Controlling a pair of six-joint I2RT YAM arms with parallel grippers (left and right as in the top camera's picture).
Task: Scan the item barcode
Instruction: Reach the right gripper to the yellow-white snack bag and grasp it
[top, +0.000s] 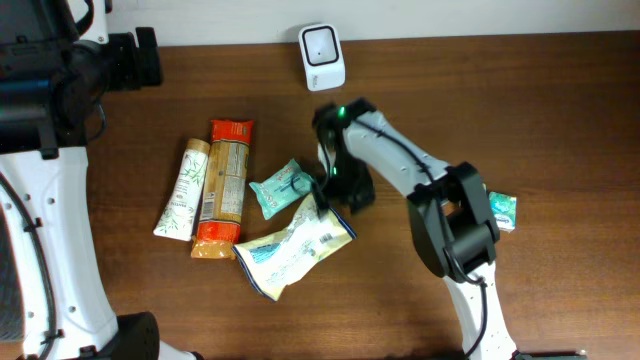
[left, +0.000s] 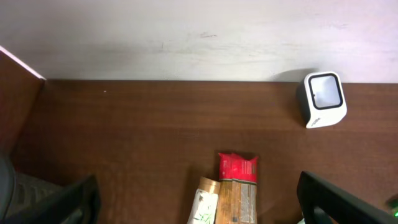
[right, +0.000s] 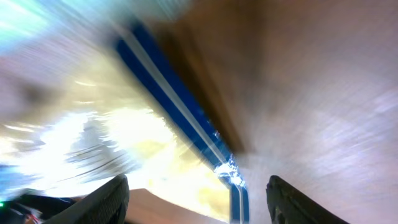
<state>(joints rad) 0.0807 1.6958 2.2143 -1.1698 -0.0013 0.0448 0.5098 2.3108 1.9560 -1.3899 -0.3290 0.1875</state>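
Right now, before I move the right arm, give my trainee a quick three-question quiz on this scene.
1. True or false: the scanner stands alone on the table, touching nothing else.
2. Which item lies under the right gripper? A tube; B white-and-blue bag; C orange bar.
3. Fill in: the left gripper is ____, with nothing between its jaws.
Key: 1 true; 2 B; 3 open.
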